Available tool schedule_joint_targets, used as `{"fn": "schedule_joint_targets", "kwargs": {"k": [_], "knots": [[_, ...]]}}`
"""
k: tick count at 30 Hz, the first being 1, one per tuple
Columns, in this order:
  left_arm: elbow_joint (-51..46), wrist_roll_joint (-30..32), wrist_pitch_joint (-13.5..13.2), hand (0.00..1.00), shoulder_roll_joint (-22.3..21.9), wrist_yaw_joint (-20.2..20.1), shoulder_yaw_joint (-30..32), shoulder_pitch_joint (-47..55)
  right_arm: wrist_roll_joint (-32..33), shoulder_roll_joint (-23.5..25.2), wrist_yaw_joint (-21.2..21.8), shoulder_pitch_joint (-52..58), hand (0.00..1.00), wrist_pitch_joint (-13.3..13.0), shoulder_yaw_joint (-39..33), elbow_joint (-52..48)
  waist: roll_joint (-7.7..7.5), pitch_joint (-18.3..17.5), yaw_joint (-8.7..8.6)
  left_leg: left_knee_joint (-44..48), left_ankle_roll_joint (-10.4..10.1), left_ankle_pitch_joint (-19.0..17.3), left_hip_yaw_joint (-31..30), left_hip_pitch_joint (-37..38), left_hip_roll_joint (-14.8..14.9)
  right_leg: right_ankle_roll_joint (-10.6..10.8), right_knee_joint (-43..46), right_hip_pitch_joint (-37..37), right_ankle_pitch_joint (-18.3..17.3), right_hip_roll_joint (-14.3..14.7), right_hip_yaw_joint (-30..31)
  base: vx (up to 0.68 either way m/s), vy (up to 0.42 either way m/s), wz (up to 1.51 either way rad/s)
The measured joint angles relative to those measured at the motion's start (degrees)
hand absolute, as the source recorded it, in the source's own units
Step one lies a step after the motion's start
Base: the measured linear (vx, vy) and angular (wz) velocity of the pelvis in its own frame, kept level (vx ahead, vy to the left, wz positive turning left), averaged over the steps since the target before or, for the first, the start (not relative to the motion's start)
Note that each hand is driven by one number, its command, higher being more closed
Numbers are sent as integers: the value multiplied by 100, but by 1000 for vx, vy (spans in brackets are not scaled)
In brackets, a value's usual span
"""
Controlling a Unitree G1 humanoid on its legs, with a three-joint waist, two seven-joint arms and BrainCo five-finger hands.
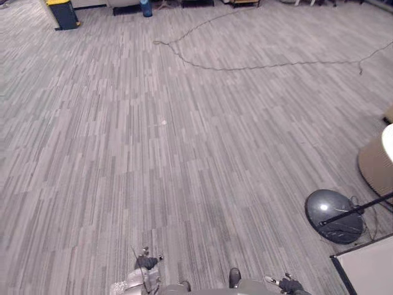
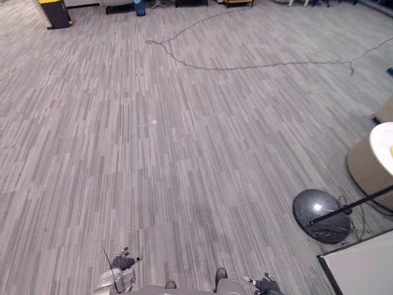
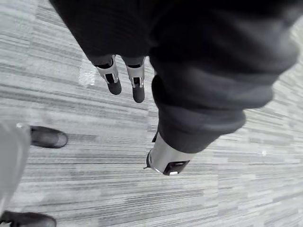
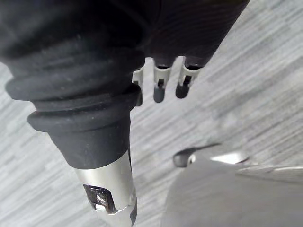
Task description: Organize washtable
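Both hands hang low over grey striped carpet. My left hand (image 1: 146,263) shows at the bottom edge, left of centre. In the left wrist view its fingers (image 3: 112,78) point straight down at the carpet and hold nothing. My right hand (image 1: 288,284) shows at the bottom edge, right of centre. Its fingers (image 4: 159,87) are straight too, with bare carpet past them. At the right edge stands a beige round piece with a white top (image 1: 379,161), well away from both hands.
A grey dome base with a black pole (image 1: 334,215) sits on the floor at the lower right, beside a white panel (image 1: 368,267). A thin cable (image 1: 245,64) snakes across the far carpet. A dark bin with a yellow lid (image 1: 62,13) stands at the far left.
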Motion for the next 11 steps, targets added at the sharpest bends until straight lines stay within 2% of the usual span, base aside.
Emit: {"fn": "schedule_joint_targets", "kwargs": {"k": [5,11], "knots": [[127,-32,3,0,-18,5,433,226,228,-11,6,-141,0,-60,54,-55,-29,8,83,44,-118,73,-50,56,44,-60,-172,290,-44,68,-126,79,-86,21],[123,12,10,0,9,2,490,243,334,56,20,-141,0,-97,82,102,-40,-14,72,-42,-166,108,-312,-9,58,-88,-389,377,43,79,-341,-33,-16,21]]}}
